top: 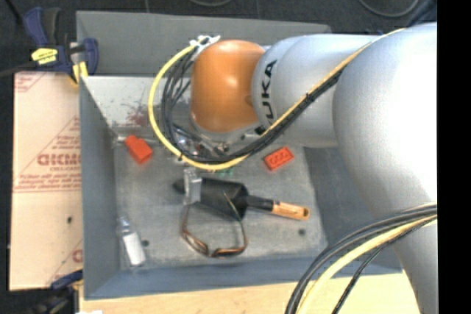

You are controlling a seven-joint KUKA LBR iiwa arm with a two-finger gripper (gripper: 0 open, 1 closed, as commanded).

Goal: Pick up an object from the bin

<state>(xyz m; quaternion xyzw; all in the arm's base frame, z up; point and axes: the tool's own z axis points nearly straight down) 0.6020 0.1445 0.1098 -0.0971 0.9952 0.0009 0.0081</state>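
Observation:
My gripper (193,187) reaches down from under the arm's orange cover in the middle of the bin. It stands at the left end of a black scoop-shaped tool (224,198), touching or nearly touching it. The tool's dark handle ends in an orange tip (291,212) pointing right. Just below the tool lie brown-rimmed glasses (213,237) on the bin floor. Most of the gripper is hidden by the cover and cables.
An orange block (138,149) lies at the left, near the sloping wall. A flat orange brick (278,158) lies right of the gripper. A small pale bottle (132,246) rests in the front left corner. The arm covers the bin's right and back.

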